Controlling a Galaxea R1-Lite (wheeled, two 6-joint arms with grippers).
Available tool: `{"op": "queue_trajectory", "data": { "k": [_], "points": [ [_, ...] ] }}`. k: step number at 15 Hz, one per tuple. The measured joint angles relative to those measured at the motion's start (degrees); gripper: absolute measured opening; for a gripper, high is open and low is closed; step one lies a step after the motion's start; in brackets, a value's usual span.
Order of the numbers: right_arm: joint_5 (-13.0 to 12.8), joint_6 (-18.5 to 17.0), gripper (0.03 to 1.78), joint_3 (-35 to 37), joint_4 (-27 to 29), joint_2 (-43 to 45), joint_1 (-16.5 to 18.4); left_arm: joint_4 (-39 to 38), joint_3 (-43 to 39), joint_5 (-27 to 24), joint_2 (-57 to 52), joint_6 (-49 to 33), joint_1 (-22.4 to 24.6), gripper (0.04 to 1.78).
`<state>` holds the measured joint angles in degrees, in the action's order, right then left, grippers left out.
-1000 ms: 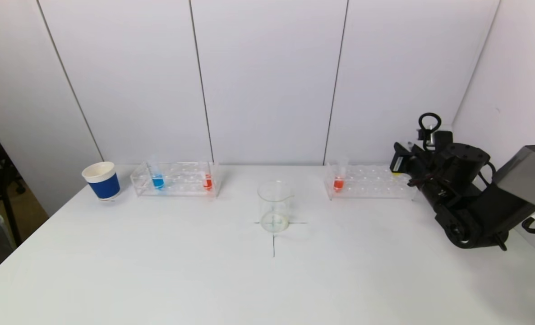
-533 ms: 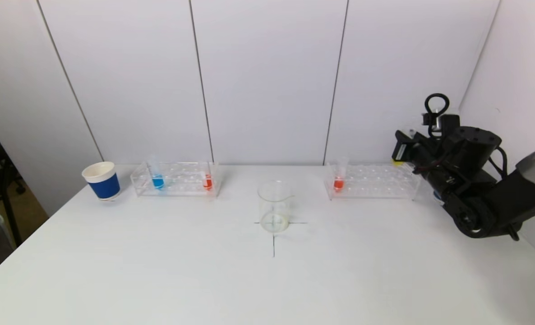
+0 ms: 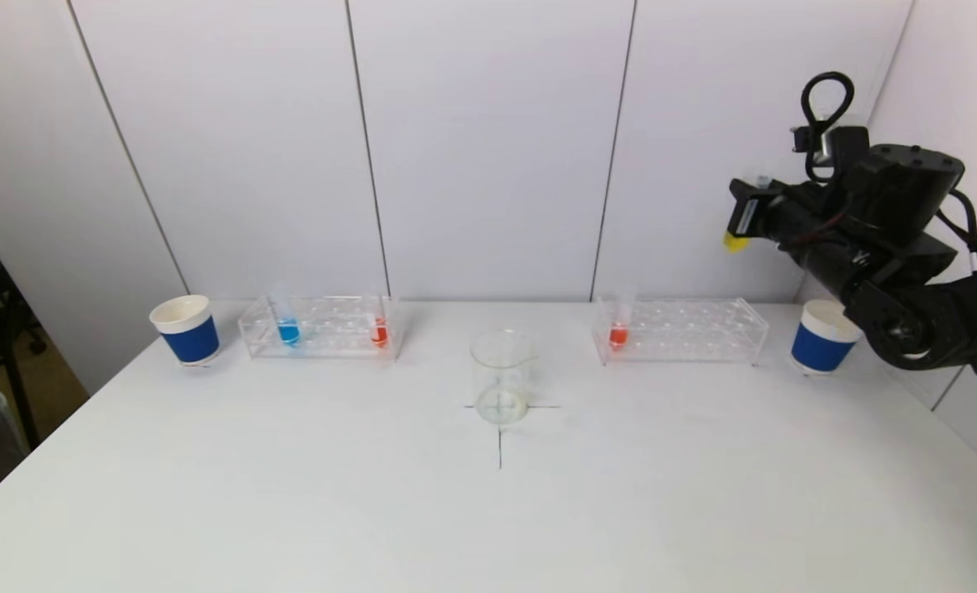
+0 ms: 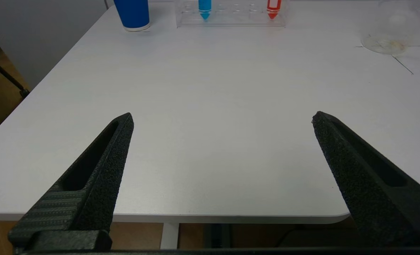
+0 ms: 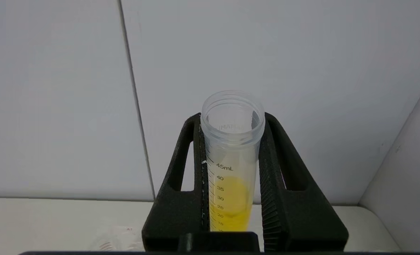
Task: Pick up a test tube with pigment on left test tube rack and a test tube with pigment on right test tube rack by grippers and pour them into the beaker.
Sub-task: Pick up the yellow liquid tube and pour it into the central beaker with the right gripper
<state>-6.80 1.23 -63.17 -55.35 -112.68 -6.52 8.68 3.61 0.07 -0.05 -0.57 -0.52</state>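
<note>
The right hand (image 3: 740,222) is up in the air above the far right corner of the bench (image 3: 488,511), higher than the right rack (image 3: 680,330) and off its right end. Its fingers (image 5: 277,184) are closed on both sides of a yellow tube (image 5: 232,163), which stands open-mouthed between them with yellow pigment in its lower part, below the 45 mL mark. In the head view the tube's yellow tip (image 3: 733,242) shows under the hand.

The right rack sits along the far edge, right of middle, with a red tube (image 3: 619,329) at its left end. A blue cup (image 3: 819,337) stands just beside the rack's right end.

The beaker (image 3: 502,375) stands mid-bench on a drawn cross, between the two racks.

The left rack (image 3: 321,327) lies along the far edge, left of middle, holding a blue tube (image 3: 287,324) near its left end and a second red tube (image 3: 379,328) near its right end. Another blue cup (image 3: 185,329) stands near the far left corner.

The left hand (image 4: 222,118) is held well above the bench at the near edge, fingers spread wide, holding nothing.
</note>
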Motion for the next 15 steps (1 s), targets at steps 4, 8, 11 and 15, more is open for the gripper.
{"op": "queue_trajectory", "data": {
  "k": [4, 8, 11, 15],
  "points": [
    [0.16, 0.56, 0.46, -5.49, 7.56, 3.25, -3.32, -0.02, 0.00, 0.02, 0.00, -0.02, 0.00, 1.76],
    [0.27, 2.40, 0.46, -8.87, 9.24, 4.33, -5.74, 0.00, 0.00, 0.04, 0.00, 0.00, 0.00, 1.76],
    [1.99, 4.78, 0.46, -9.90, 11.54, 4.50, -7.80, 0.00, 0.00, 0.00, 0.00, -0.02, 0.00, 1.76],
    [5.90, 6.36, 0.46, -10.84, 13.13, 4.55, -10.56, 0.00, 0.00, 0.02, 0.00, 0.00, 0.00, 1.76]
  ]
}}
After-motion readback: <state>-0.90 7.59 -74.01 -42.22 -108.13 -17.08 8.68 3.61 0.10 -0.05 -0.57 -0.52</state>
